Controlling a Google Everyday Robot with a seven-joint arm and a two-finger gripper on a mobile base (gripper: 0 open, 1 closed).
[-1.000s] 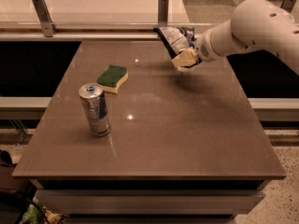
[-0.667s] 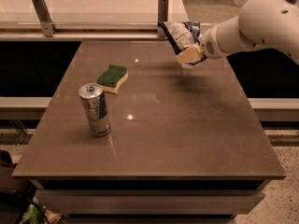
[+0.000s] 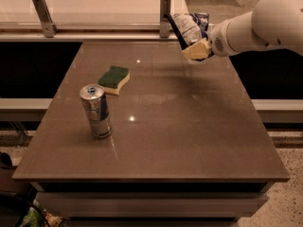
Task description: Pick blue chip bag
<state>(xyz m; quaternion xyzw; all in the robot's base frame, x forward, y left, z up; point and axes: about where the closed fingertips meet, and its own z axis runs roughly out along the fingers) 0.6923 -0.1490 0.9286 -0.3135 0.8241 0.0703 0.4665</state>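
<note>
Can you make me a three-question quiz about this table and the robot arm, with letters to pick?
1. Where is the sponge? A. on the floor B. on the table, farther back than the can C. on the can
2. How many cans stand on the table? A. one B. two C. three
3. What is the gripper doing? A. hanging open B. holding the blue chip bag in the air C. pushing the can
Answers: 1 B, it lies beyond the can. 2 A, only one shows. 3 B, it grips the bag above the table's far right.
</note>
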